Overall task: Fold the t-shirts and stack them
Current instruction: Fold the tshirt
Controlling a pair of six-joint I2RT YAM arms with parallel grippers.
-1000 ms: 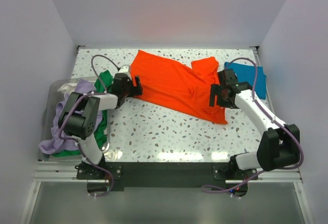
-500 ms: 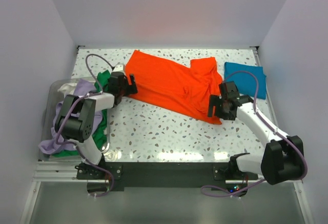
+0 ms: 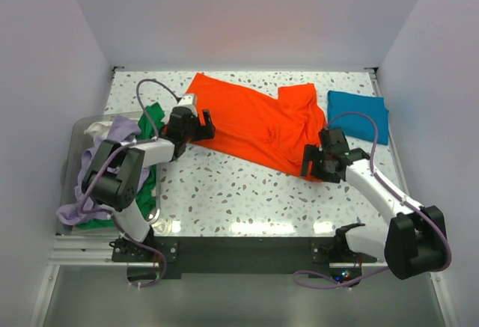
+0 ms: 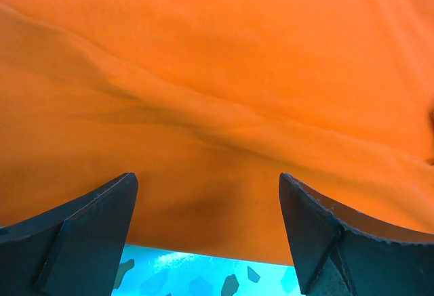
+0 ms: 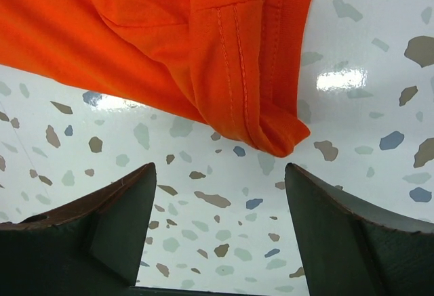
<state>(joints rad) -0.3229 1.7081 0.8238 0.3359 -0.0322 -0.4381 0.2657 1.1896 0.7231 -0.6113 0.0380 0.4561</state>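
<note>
While the orange tee lay spread out on the speckled table, its long axis ran on a slant. One end sat right in front of the left gripper and the other reached across to the right gripper, so there was basically a tool at each end. Which end was the neck couldn't be told from above. A bunched, folded-over bit sat past the right gripper's far side, next to the teal tee, which was flat and off to that gripper's outer side.

The left wrist view showed what the top one couldn't. The jaws stood wide apart with nothing between them, orange cloth filled everything ahead, and only a sliver of table showed under the near edge. The right wrist view was similar, with the jaws wide and gripping nothing. A stitched hem corner ended just ahead of the gap, and bare table lay beneath.

Only the top view caught the rest. Behind the left gripper, out beside its arm, a bin held the green tee, lavender tee and whitish tee in a heap.
</note>
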